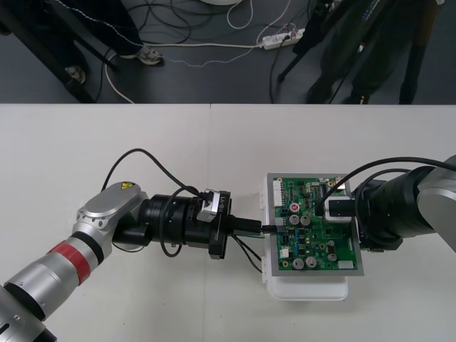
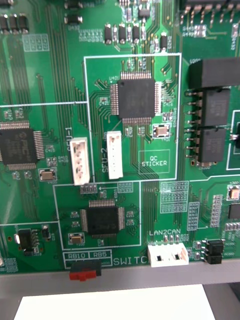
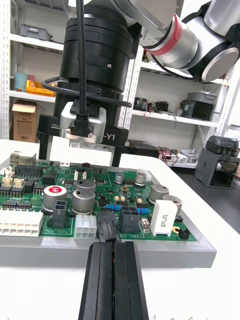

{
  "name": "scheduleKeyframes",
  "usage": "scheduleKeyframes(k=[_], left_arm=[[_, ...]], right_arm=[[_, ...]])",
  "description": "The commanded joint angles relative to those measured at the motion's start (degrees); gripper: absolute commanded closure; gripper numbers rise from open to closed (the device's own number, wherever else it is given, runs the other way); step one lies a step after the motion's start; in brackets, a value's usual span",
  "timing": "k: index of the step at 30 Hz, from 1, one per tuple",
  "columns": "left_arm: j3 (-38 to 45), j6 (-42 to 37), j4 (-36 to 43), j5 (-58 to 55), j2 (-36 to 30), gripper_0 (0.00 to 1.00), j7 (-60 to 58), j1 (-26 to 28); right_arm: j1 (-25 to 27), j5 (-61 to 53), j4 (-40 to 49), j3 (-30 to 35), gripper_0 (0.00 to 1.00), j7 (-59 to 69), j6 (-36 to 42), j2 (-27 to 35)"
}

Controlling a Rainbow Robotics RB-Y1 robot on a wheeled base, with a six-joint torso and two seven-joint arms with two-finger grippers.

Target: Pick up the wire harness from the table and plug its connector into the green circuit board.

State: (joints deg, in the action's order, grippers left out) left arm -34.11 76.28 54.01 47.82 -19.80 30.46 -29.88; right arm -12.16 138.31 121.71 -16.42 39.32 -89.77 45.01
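Where the pale tabletop (image 1: 107, 157) carries a white base (image 1: 306, 291), the green circuit board (image 1: 317, 239) lies flat on it. Right pincer (image 1: 340, 212): over the board's right side; open, holding nothing. Left pincer (image 3: 114, 247): closed on the black plug (image 3: 106, 231) at the board's left edge, against a black socket; seating unclear. Wire harness (image 1: 249, 255): wires trail below the left pincer.

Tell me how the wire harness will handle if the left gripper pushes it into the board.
The wire harness trails in a slack loop beside the left gripper, so its wires are probably floppy and light. Its black plug, at the shut fingers' tips, looks rigid and should take a push.
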Motion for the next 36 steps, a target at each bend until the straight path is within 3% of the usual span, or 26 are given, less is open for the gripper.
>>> scheduleKeyframes(k=[1,36], left_arm=[[-1.0,-2.5,0.6,0.3,0.6,1.00,-4.0,-1.3],[-1.1,-2.5,0.9,0.3,-0.3,1.00,-2.7,-0.6]], right_arm=[[0.5,-1.0,1.1,1.7,0.00,2.2,-0.2,-0.8],[0.6,-2.5,1.8,1.7,0.00,1.1,-0.2,-1.2]])
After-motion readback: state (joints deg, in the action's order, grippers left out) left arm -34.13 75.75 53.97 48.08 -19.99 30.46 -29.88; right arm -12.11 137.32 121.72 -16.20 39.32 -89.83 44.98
